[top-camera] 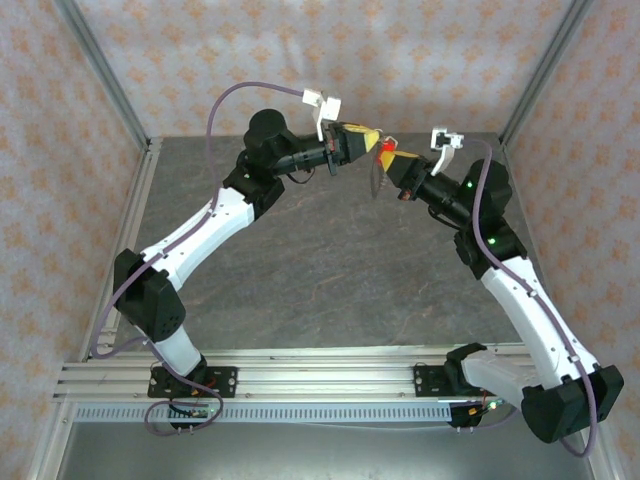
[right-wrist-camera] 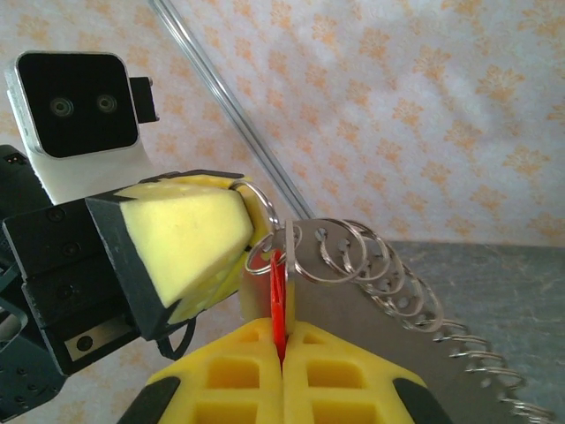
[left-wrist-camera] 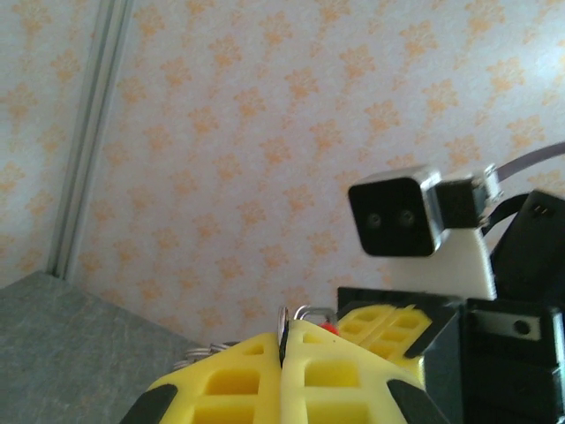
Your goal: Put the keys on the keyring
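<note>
Both arms are raised over the far middle of the table (top-camera: 330,260), and their jaws meet tip to tip in the air.

The right jaws are clenched on the key (right-wrist-camera: 280,300). Its red head is pinched edge-on in the seam between the two yellow pads and sticks up above them. The blade is hidden, so I cannot tell which way it points.

The left jaws are clenched too, on one end of the keyring (right-wrist-camera: 388,287), which here looks like a string of silvery wire loops. In the right wrist view a loop comes out at the tip of the left pads, a small ring sits right against the top of the key, and the rest trails down and away to the right. In the left wrist view a loop or two stands just above the shut seam, with a speck of red just beyond it.

The step in hand looks like the threading itself: key and ring have been brought together, but whether the ring has passed through the key's hole is too small to tell.

The next move calls for a very fine, slow push of the key's eye onto the loop's open end, with both grips kept firm. The loose chain may swing and pull that loop out of line.
</note>
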You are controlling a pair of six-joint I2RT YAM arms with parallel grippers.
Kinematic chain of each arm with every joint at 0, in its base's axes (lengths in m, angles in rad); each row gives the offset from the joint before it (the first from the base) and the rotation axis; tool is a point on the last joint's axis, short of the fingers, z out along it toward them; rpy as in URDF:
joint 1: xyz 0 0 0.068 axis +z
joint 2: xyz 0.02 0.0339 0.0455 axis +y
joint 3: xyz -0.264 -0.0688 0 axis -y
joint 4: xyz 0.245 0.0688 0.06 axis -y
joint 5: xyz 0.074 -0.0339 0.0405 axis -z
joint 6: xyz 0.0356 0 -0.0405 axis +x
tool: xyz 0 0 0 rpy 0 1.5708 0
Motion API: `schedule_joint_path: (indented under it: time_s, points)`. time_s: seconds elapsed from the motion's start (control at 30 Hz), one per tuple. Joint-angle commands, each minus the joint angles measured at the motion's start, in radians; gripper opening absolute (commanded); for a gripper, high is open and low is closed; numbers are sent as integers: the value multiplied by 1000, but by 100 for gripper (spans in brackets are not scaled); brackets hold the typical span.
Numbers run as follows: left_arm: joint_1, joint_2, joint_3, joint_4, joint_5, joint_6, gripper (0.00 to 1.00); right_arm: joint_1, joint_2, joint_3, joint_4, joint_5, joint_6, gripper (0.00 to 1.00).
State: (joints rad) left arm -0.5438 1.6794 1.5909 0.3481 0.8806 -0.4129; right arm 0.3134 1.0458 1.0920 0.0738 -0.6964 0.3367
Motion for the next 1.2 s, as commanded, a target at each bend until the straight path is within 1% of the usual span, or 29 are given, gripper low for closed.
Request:
schedule_joint_path:
  time_s: [0.0, 0.43, 0.93, 1.17]
  points:
    - [-4, -65, 14, -34, -28, 78, 0, -1, -24, 62, -85, 22, -56, 0]
    - [-5, -74, 21, -88, -4, 125, 0, -2, 1, 182, -259, 46, -162, 0]
    - [-10, -58, 41, -102, 32, 126, 0, 3, 111, 303, -297, -73, -164, 0]
    - [-11, -67, 34, -109, 11, 135, 0, -16, 62, 275, -383, 16, -247, 0]
